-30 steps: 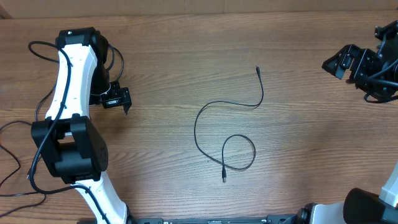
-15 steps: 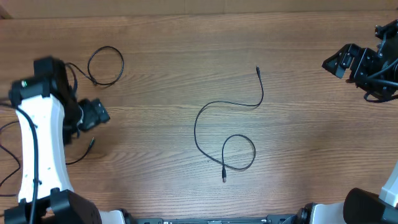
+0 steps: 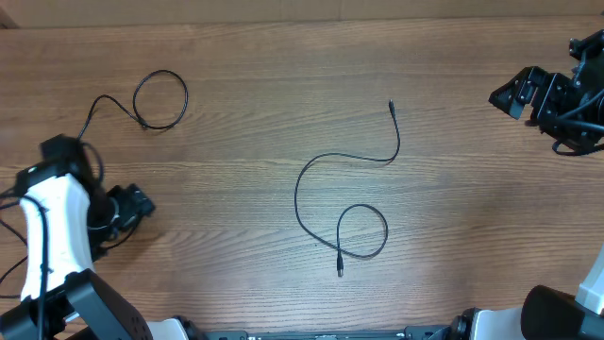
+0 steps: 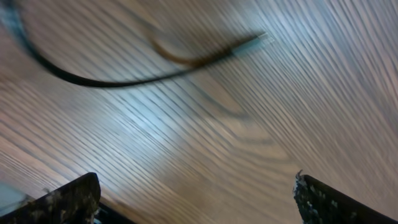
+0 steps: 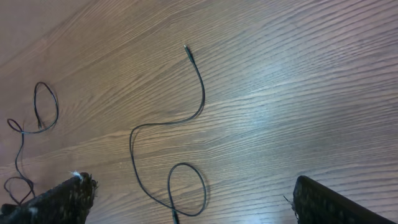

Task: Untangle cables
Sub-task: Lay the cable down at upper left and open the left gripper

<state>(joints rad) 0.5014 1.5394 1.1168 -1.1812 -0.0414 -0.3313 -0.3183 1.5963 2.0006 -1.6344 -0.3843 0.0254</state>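
Observation:
One thin black cable (image 3: 297,194) lies mid-table in an S-curve, with a closed loop near its front plug; the right wrist view shows the same cable (image 5: 203,93). A second cable (image 3: 187,97) forms a small loop at the far left, and its tail runs toward my left arm. My left gripper (image 3: 140,204) hangs open low over the table's left side. Its blurred view shows a cable end (image 4: 93,81) ahead of the jaws and only bare wood between them. My right gripper (image 3: 505,97) stands open at the far right, away from both cables.
Wood-grain table (image 3: 472,217) fills the view. Thicker black wires trail by the left arm's base (image 3: 14,227). The right arm's base (image 3: 557,316) sits at the front right corner.
My left arm has swung from the far left back toward the front left edge, uncovering the looped cable there. The middle cable and the right arm have not moved.

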